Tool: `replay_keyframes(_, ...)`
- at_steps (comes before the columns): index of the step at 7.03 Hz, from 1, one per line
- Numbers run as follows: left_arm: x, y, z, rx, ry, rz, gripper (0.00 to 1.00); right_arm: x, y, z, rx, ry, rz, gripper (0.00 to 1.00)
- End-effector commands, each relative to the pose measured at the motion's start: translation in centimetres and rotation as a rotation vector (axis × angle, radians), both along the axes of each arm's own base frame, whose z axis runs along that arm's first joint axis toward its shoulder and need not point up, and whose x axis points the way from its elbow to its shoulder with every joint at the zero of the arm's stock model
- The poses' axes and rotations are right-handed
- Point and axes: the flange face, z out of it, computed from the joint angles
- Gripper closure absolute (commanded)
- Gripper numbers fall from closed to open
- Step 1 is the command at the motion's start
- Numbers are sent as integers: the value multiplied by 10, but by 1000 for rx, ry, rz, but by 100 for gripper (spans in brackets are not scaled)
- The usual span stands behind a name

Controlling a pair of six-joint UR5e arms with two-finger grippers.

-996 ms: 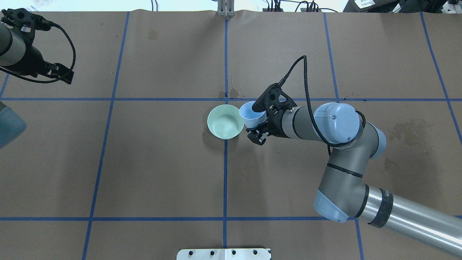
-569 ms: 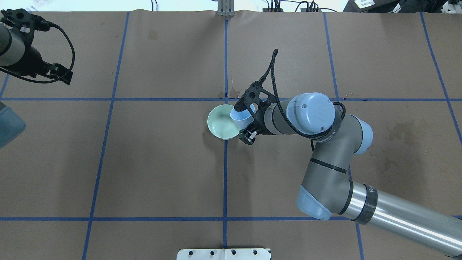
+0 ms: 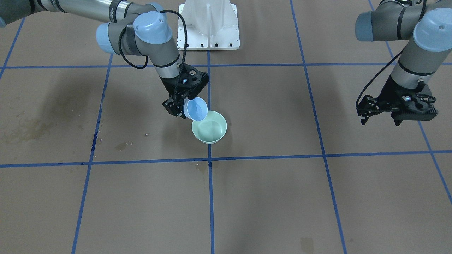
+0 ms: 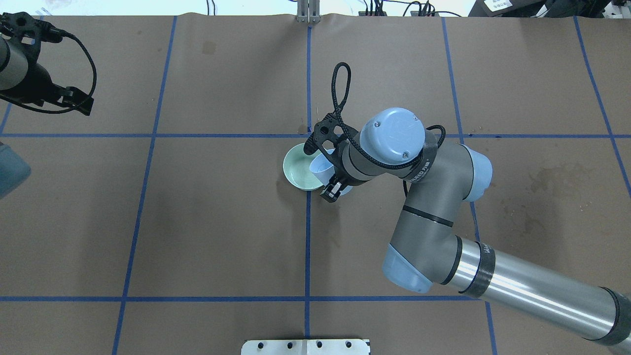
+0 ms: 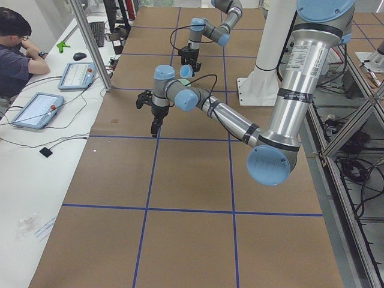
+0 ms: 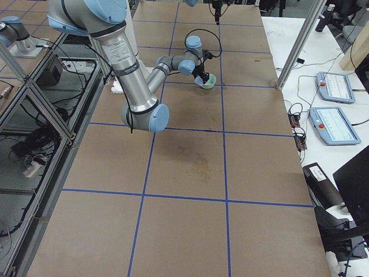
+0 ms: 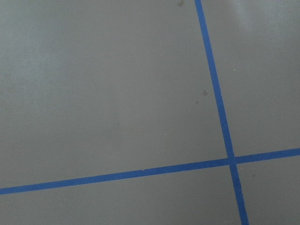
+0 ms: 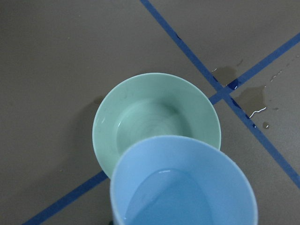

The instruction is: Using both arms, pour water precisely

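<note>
1. Brown paper covers the counter (image 3: 282,197), and blue tape lines (image 3: 317,155) divide it into squares. Seen from the front, the right arm (image 3: 155,38) bends down near the white pedestal (image 3: 210,28). The right hand (image 3: 180,105) is closed around a blue cup (image 3: 196,108), which is tilted with its mouth over the rim of a green bowl (image 3: 212,133). The left arm (image 3: 416,53) is well apart, and the left hand (image 3: 395,107) hangs above bare paper (whether its fingers are apart or together, I cannot tell).
2. From overhead, the right wrist hides most of the blue cup. The green bowl stands just beside a crossing of tape lines, and the left hand is well off to the left.
3. From the left end, the left arm is near and large. A person (image 5: 15,54) sits at a white desk beside the counter.
4. From the right end, the right arm, large and near, reaches to the green bowl.
5. The left wrist camera shows only paper and two crossing tape lines.
6. The right wrist camera shows the water (image 8: 173,199) inside the tilted blue cup, whose lip overlaps the green bowl. Small wet stains (image 8: 253,98) lie at the tape crossing behind the bowl.
</note>
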Motion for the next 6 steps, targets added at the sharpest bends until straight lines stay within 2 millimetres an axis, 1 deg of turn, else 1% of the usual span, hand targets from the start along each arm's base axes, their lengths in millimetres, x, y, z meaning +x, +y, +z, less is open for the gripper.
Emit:
replay_keyframes(1,0,-1,5,2,-8,12,0,-6,-5,-7,-48,65,-36,100)
replay_keyframes(2,0,-1,5,1,-9,12,0,-8,-8,-32,-65,134,-52,100)
replay_keyframes(3,0,-1,5,0,-9,12,0,-9,-8,-37,-61,168,-72,100)
replay_keyframes(6,1,-1,6,-1,-10,13,0,-21,-14,-17,-96,206,-89,100)
